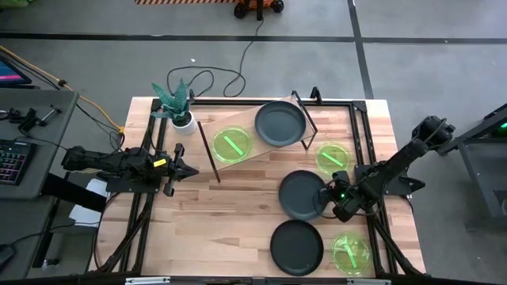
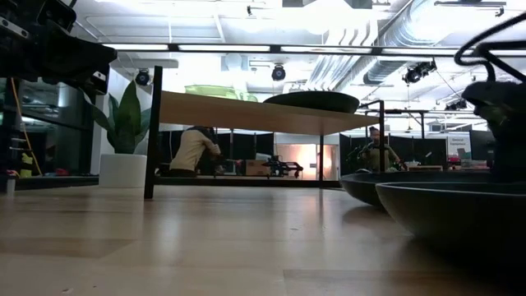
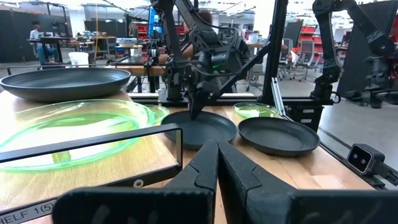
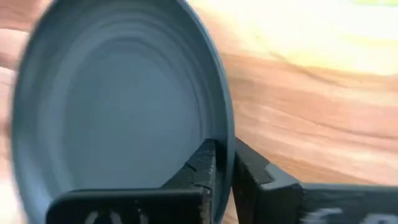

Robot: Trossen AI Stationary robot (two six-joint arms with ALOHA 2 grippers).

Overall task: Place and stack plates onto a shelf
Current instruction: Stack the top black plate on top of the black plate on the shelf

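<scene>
The shelf point(image 1: 253, 146) stands at the table's far middle and carries a green plate point(image 1: 232, 145) and a dark grey plate point(image 1: 280, 123). On the tabletop lie two more dark grey plates point(image 1: 302, 194) point(image 1: 296, 247) and two green plates point(image 1: 333, 157) point(image 1: 351, 253). My right gripper point(image 1: 329, 198) is shut on the right rim of the middle dark plate point(image 3: 199, 127). At the table's left side my left gripper point(image 1: 186, 170) hovers shut and touches nothing. My right gripper pinches the dark plate's raised rim point(image 4: 227, 134) on the plate's right side, with one finger point(image 4: 202, 162) inside the plate and the other point(image 4: 249, 165) outside it. The fingers slant down from the table's right. The plate lies flat on the tabletop.
A potted plant point(image 1: 181, 111) stands at the shelf's left end. Black frame rails point(image 1: 360, 134) run along the table's far and side edges. Bare wood lies in the near left part of the table point(image 1: 214, 229). People show in the room beyond the table.
</scene>
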